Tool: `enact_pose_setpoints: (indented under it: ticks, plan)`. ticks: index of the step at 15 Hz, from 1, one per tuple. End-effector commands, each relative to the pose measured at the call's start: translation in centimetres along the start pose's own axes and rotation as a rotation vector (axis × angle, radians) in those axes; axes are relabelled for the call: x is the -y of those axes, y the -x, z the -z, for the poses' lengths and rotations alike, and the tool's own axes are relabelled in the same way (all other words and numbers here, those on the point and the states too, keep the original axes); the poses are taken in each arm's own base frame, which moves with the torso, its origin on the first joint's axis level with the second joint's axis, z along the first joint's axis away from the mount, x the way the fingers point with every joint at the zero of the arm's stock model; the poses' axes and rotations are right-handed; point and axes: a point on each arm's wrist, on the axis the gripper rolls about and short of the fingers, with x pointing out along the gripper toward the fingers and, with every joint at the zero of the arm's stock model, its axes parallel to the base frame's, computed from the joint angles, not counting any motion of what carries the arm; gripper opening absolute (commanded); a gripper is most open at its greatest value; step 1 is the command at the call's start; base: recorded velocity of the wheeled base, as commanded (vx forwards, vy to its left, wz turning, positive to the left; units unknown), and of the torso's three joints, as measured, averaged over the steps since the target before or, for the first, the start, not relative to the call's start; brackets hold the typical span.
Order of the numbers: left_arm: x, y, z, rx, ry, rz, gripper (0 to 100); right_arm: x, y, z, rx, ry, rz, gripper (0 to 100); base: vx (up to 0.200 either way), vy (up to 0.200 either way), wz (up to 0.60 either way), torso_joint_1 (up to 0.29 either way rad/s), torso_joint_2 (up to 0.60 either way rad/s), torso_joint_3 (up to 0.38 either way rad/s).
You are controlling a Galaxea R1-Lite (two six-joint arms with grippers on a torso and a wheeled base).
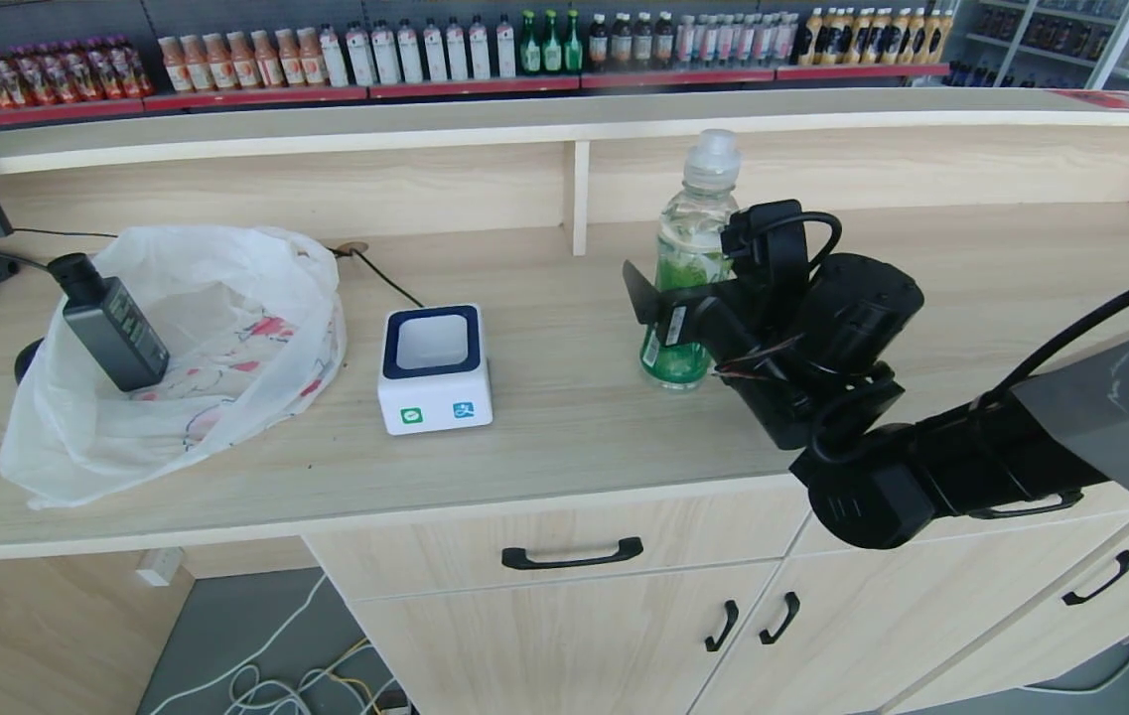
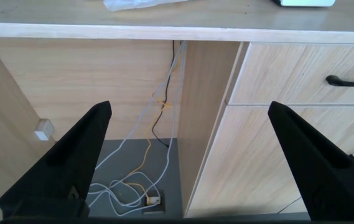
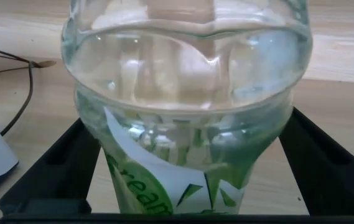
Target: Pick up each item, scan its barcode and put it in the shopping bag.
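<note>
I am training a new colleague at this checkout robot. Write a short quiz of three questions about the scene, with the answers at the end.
1. True or false: the bottle already lies inside the plastic bag.
2. Which thing stands on the counter between the bag and the bottle? A) a white scanner box B) a red cup C) a stack of plates
3. Fill in the missing word: the left gripper is slightly higher than the counter top, facing the cupboard front, and its jaws are ____.

Key: 1 false, the bottle stands upright on the counter, at the right gripper. 2 A. 3 open.
</note>
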Motion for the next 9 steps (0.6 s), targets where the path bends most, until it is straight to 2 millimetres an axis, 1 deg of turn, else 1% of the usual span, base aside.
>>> enact_pose_setpoints:
  ticks: [1, 5, 6, 9]
  plan:
    - [0.0, 0.0, 0.0, 0.0, -0.001, 0.0, 100, -0.05, -0.09, 0.02, 0.003, -0.001, 0.0, 100, 0.0, 0.0, 0.0, 0.0, 0.0, 0.0]
    - [0.0, 0.0, 0.0, 0.0, 0.0, 0.0, 100, -0.08, -0.11, 0.21, 0.0, 0.001, -0.001, 100, 0.0, 0.0, 0.0, 0.0, 0.0, 0.0]
    - [0.0, 0.0, 0.0, 0.0, 0.0, 0.0, 100, -0.02, -0.12, 0.22, -0.001, 0.0, 0.002, 0, 0.0, 0.0, 0.0, 0.0, 0.0, 0.0]
    - [0.0, 0.0, 0.0, 0.0, 0.0, 0.0, 100, 0.06, -0.15, 0.11, 0.004, 0.001, 0.004, 0, 0.0, 0.0, 0.0, 0.0, 0.0, 0.0]
